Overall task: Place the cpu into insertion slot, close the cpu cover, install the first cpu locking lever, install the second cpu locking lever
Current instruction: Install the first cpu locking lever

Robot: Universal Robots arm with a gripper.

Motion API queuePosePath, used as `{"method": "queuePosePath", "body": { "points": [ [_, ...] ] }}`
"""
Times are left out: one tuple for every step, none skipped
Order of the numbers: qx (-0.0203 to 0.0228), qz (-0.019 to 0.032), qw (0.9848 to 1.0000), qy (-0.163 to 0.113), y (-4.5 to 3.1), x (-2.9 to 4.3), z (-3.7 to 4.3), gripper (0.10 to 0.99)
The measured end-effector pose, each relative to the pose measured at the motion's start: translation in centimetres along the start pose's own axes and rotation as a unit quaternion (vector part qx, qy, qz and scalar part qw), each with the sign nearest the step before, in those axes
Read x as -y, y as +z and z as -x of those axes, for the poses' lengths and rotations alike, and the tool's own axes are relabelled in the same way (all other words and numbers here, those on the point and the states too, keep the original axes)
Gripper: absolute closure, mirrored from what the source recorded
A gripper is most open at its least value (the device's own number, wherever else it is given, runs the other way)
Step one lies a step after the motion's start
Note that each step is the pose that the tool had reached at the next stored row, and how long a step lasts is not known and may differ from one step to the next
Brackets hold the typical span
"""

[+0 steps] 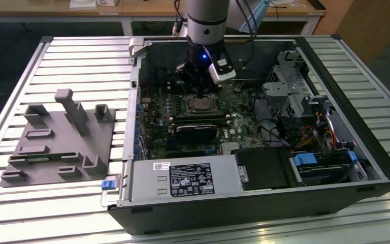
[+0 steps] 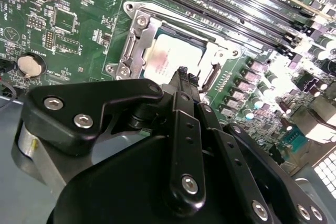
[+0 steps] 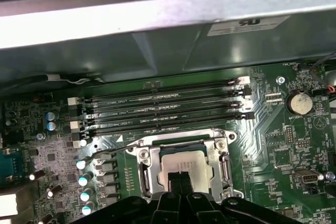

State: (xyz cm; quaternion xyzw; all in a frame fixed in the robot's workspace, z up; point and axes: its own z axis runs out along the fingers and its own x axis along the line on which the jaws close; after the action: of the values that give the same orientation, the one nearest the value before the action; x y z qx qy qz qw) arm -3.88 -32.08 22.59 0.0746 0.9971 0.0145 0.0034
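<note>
Silvery cpu cover [image 3: 148, 167] lay flat, framing cpu [image 3: 181, 162] seated in insertion slot [image 3: 181, 149] | gripper [image 3: 181, 179] poised over cpu, jaws drawn together, nothing between | memory slots [image 3: 163, 113] just beside one cover edge, capacitors [image 3: 84, 181] beside another | board low and open toward coin cell [image 3: 298, 102]

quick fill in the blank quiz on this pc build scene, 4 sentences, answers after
1. The silvery frame lying around the cpu is the cpu ____.
2. The gripper hangs right over the pale top of the ____.
3. Beside the cpu run ____ long black memory slots.
4. The grey fixture plate lies to the exterior view's ____ of the computer case.
Missing words: cover; cpu; four; left.
</note>
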Motion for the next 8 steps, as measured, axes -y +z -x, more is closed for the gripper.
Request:
{"method": "queuePosePath", "body": {
  "points": [
    [0.0,0.0,1.0,0.0,0.0,0.01,-0.07,0.98],
    [0.0,0.0,1.0,0.0,0.0,0.02,-0.14,0.98],
    [0.0,0.0,1.0,0.0,0.0,0.03,-0.21,0.98],
    [0.0,0.0,1.0,0.0,0.0,0.04,-0.29,0.98],
    [0.0,0.0,1.0,0.0,0.0,0.06,-0.37,0.98],
    [0.0,0.0,1.0,0.0,0.0,0.07,-0.44,0.98],
    [0.0,0.0,1.0,0.0,0.0,0.08,-0.52,0.98],
    [0.0,0.0,1.0,0.0,-0.01,0.1,-0.63,0.98]
  ]
}}
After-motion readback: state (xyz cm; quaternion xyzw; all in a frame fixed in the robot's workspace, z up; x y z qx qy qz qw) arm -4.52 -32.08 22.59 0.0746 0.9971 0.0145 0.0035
